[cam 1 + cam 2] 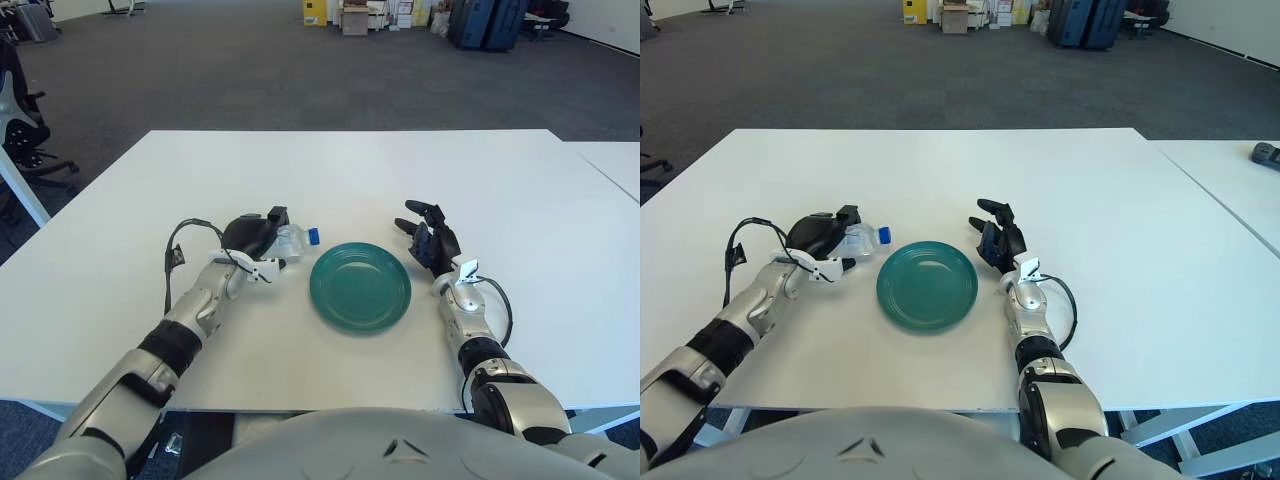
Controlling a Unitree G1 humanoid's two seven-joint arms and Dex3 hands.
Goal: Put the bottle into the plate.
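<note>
Clear bottle (293,239), blue cap toward 3 o'clock, lying horizontal in the left hand's (252,236) grasp, beside green plate (360,286); right hand (430,240) spread, empty.

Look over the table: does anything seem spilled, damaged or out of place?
Nothing stands out. The left hand holds the bottle on its side, left of the empty green plate; the right hand is open right of the plate.

A white counter (350,170) stands on dark grey carpet (250,70). Far back, cardboard boxes (355,18) and dark suitcases (485,22) line the wall. An office chair (20,120) sits left; another white table (1230,190) adjoins right.
</note>
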